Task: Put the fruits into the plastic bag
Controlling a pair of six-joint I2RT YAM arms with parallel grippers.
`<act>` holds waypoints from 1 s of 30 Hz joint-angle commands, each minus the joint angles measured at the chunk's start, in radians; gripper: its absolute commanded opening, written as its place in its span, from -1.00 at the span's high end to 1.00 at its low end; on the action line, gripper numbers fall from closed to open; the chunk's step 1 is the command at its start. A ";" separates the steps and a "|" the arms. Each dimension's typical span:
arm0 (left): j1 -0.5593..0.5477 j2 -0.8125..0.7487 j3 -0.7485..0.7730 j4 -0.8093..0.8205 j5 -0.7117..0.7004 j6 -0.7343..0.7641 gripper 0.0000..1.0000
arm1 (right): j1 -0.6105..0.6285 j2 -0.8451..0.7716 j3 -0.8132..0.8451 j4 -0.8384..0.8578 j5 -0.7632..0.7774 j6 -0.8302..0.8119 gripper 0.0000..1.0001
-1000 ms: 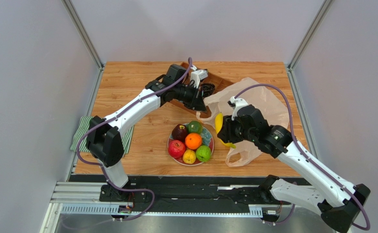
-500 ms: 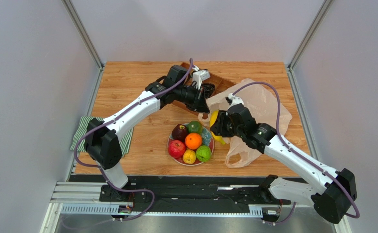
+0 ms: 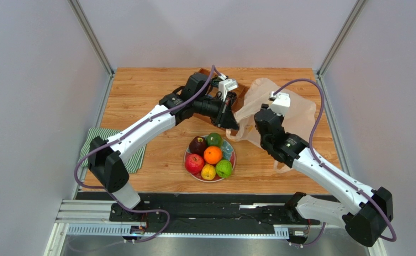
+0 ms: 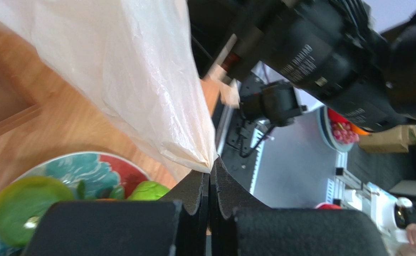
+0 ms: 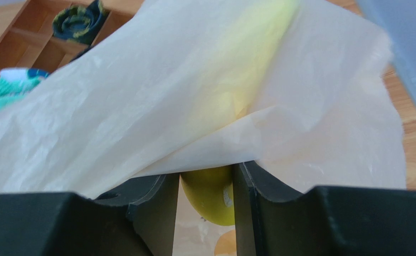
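Swinging away from the plate (image 3: 233, 158), the right arm now has its end effector (image 5: 207, 184) pushed under the plastic bag (image 5: 194, 80), so the yellow banana (image 5: 210, 201), seen from above beside the plate half a second ago, is hidden in the top view. The right wrist view shows both fingers clamped on the banana, with thin film draped over them and the fruit's yellow glowing through it. The left end effector (image 4: 210, 173) is pinched tight on the bag's edge, holding it up off the worktop (image 3: 140, 90) just beyond the plate. On the plate lie the orange (image 3: 212, 154), red apple (image 3: 194, 162), dark red apple (image 3: 197, 144), far green fruit (image 3: 213, 139), near green fruit (image 3: 224, 168) and small yellow fruit (image 3: 208, 172). A wooden tray (image 5: 28, 42) sits to the left of the bag.
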 commanded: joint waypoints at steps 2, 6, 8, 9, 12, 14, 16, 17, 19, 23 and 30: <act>-0.077 -0.060 0.004 0.106 0.100 -0.105 1.00 | -0.012 -0.048 0.050 0.125 0.233 -0.073 1.00; -0.152 -0.034 0.040 0.144 0.132 -0.185 1.00 | -0.012 -0.128 -0.020 0.214 0.125 0.045 1.00; -0.169 -0.033 0.047 0.208 0.156 -0.234 1.00 | -0.012 -0.168 -0.084 0.286 0.097 0.089 1.00; -0.184 -0.031 0.047 0.262 0.164 -0.285 1.00 | -0.012 -0.178 -0.105 0.307 0.099 0.120 1.00; -0.213 -0.036 0.063 0.337 0.172 -0.366 1.00 | -0.012 -0.231 -0.160 0.361 0.128 0.137 1.00; -0.230 -0.037 0.071 0.379 0.175 -0.409 1.00 | -0.012 -0.257 -0.183 0.380 0.186 0.122 1.00; -0.238 -0.039 0.073 0.455 0.176 -0.489 1.00 | -0.012 -0.266 -0.220 0.476 0.247 0.053 1.00; -0.246 -0.039 0.073 0.495 0.176 -0.545 1.00 | -0.012 -0.263 -0.224 0.490 0.267 0.032 1.00; -0.249 -0.042 0.071 0.575 0.184 -0.598 1.00 | -0.015 -0.237 -0.211 0.495 0.316 -0.030 1.00; -0.249 -0.074 0.036 0.678 0.180 -0.713 1.00 | -0.047 -0.147 -0.154 0.426 0.301 -0.072 1.00; -0.232 -0.108 -0.059 0.779 0.196 -0.796 1.00 | -0.275 -0.004 -0.045 0.067 0.033 0.068 1.00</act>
